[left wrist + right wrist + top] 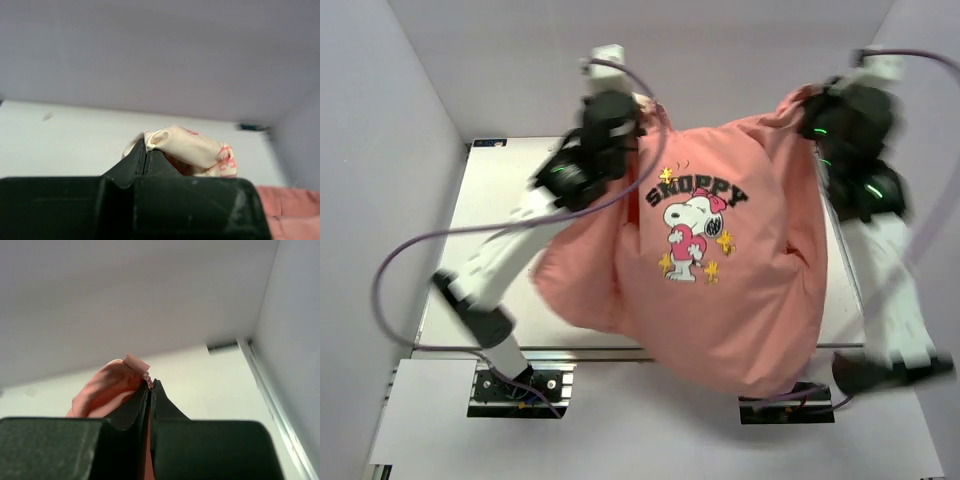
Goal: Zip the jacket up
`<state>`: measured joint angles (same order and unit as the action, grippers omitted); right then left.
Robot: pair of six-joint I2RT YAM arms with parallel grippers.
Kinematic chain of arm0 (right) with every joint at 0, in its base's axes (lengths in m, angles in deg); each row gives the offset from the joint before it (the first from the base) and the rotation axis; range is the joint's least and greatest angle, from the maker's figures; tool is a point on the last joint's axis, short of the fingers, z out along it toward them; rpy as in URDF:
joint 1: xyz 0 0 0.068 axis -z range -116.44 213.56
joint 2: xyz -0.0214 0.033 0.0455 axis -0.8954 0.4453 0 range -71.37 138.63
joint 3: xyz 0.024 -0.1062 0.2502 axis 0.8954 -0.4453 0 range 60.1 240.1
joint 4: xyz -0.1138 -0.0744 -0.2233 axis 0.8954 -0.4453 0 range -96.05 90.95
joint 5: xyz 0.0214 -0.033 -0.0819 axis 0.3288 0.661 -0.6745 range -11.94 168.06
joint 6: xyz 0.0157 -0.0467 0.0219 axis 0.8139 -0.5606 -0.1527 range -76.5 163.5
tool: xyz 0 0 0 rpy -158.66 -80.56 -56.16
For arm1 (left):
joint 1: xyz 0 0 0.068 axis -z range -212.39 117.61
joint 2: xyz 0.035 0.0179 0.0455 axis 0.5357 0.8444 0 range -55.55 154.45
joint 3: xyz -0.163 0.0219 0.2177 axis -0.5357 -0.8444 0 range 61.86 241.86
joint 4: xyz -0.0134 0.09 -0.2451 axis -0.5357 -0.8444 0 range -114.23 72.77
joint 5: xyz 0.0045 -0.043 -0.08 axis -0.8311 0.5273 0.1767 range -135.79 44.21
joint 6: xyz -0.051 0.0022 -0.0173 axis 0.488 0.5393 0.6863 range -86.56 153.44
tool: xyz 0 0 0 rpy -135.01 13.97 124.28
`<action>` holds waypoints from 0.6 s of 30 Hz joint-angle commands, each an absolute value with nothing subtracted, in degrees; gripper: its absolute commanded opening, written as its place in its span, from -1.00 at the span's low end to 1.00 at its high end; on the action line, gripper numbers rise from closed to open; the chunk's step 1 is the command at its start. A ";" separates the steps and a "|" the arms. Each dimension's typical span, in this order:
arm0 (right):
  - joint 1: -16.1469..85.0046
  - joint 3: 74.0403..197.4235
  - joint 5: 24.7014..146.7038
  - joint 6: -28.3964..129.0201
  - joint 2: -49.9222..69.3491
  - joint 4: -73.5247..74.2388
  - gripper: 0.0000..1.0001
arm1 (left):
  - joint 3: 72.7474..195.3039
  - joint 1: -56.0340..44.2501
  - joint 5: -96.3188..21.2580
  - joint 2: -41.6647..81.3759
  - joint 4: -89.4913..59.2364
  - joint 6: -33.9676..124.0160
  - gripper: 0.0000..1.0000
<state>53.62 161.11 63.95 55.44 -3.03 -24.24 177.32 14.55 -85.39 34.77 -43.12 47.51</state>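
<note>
Two clamped grippers carry the jacket [720,290] between them. The left gripper [145,149] is pinched shut on a fold of cream fabric with pink print. The right gripper [150,385] is closed on a salmon-pink edge, with a small pale tab [136,361] poking out above its tips.

From overhead, the garment hangs as a loose sheet over the table [480,240]. Its held edge runs left to right across the far side, with the two grips roughly level. Its length drapes from that edge toward the arm bases at the near edge. Whether the lower hem touches the table cannot be told.

The salmon side with the Snoopy print [692,228] faces the overhead camera, and no zipper line shows on it. The opening probably lies on the hidden side or along the gathered edges near the grips.

The coming move seems to depend on that facing: the jacket needs laying flat with its opening upward. Neither arm is nearer to the work, since each holds one end.
</note>
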 commanded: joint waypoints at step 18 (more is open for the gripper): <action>47.65 162.97 60.39 63.18 37.20 -28.94 0.79 | 189.84 -0.93 -80.77 67.25 -53.17 52.51 0.96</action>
<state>47.41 169.66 57.09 61.37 49.60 -34.12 190.32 -2.87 -82.74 81.72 -57.13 52.93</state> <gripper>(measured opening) 0.890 0.981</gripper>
